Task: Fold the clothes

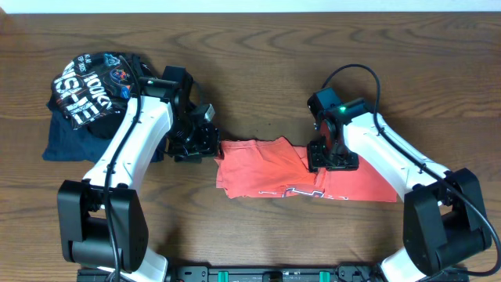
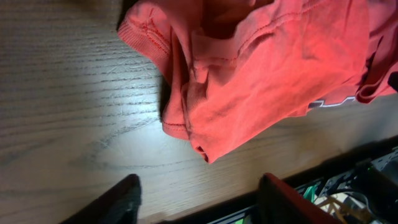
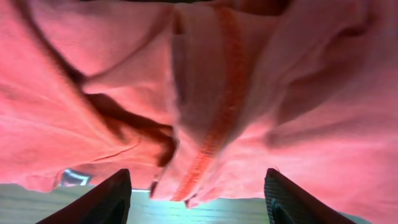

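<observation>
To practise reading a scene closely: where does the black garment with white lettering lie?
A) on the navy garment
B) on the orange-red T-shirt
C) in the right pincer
A: the black garment lies on top of the navy garment, well apart from the orange-red T-shirt.

The letters (image 1: 293,190) on the red shirt (image 1: 258,160) are mostly folded under; only bits peek out at 6 o'clock. The right arm (image 1: 376,141) covers part of it near 2 o'clock. In both wrist views the shirt runs off the top, and the left fingers (image 2: 118,202) and right fingers (image 3: 106,199) are cut off at 6 o'clock.
</observation>
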